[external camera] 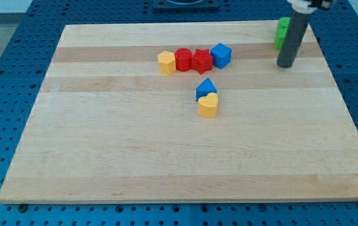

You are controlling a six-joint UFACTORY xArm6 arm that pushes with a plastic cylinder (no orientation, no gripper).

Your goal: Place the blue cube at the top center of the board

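Note:
The blue cube [221,55] sits on the wooden board [135,163] near the view's top, a little right of centre. It touches the right end of a row made of a red star block [202,60], a red cylinder [183,59] and a yellow hexagonal block [166,63]. My tip [286,64] rests on the board well to the right of the blue cube, apart from it. The dark rod rises from the tip to the view's top edge.
A second blue block [205,88], wedge-like, sits below the row with a yellow heart block [208,105] touching its lower side. A green block [281,32] stands near the board's top right, partly hidden behind the rod. A blue pegboard [3,63] surrounds the board.

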